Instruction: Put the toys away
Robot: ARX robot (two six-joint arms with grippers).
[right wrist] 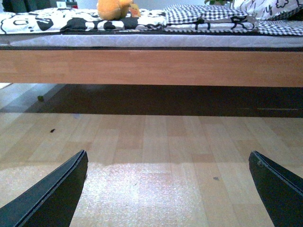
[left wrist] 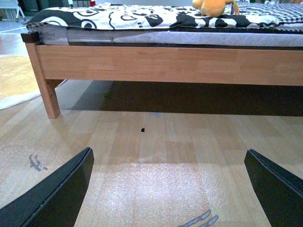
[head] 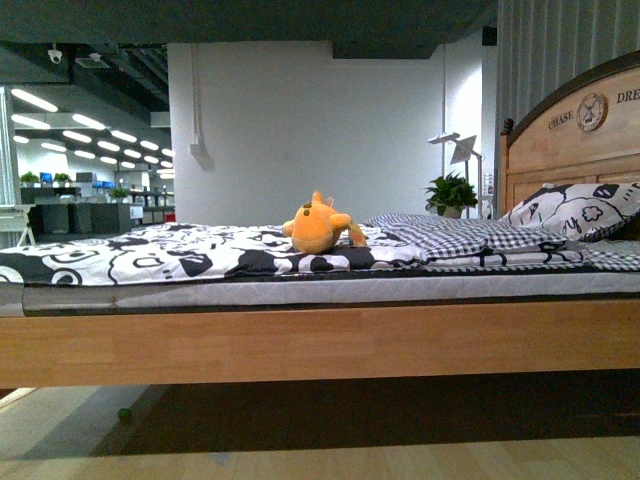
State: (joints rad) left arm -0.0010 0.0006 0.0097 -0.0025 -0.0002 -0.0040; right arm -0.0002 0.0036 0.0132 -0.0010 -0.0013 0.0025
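A: The surface (head: 150, 262) sits high. The toy (head: 318, 228) lies mid-way along it, well back from the near edge.

B: Noted. The left claw (left wrist: 168, 152) and right claw (right wrist: 167, 152) are both spread wide, empty, low over the floor (left wrist: 156, 137). Suggest lifting one clear of the edge first, then lowering it onto the toy's body.

wooden bed (head: 300, 345) | black-white sheet (head: 150, 250) | checked blanket (head: 450, 235) | patterned pillow (head: 580, 210) | potted plant (head: 450, 192) | wood floor (left wrist: 151, 142)

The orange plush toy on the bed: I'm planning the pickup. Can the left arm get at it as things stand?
Probably not yet. The left gripper hangs open low over the floor, while the plush toy sits up on the mattress beyond the wooden side rail. Nothing covers the toy.
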